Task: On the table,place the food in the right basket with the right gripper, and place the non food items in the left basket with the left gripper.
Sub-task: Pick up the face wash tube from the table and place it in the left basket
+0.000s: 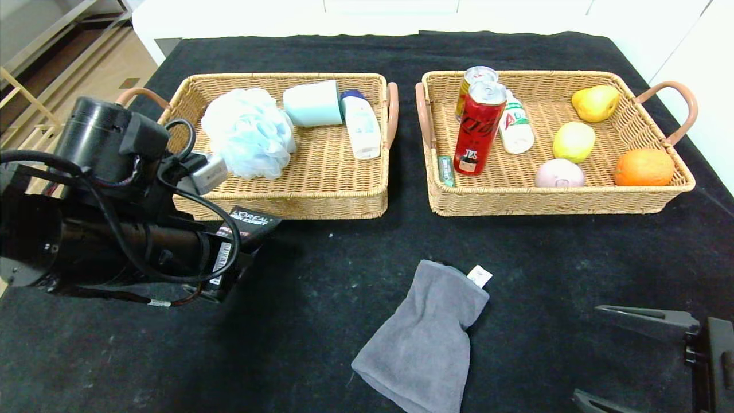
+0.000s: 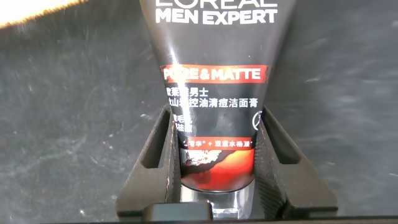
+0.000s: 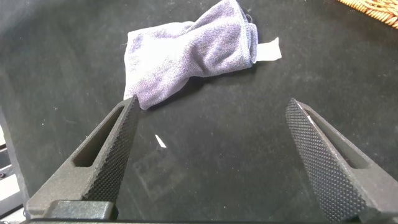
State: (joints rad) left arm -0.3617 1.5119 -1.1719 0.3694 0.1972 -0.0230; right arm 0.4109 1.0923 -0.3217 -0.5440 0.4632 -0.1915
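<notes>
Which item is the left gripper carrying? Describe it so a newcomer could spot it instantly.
Start at the left basket and look just below its front-left corner. There the left gripper clamps a black tube. Its L'Oreal Men Expert lettering and red band set it apart from the pale toiletries.

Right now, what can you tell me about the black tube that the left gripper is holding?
The L'Oreal Men Expert tube is a black, soft-looking plastic tube of face wash with white lettering, a red "Pure & Matte" band, Chinese text and a red-orange picture near its lower end. The left gripper is shut on it, one of the fingers pressing each side of that lower part. It is held above the black table, just in front of the left basket, not yet inside.
</notes>
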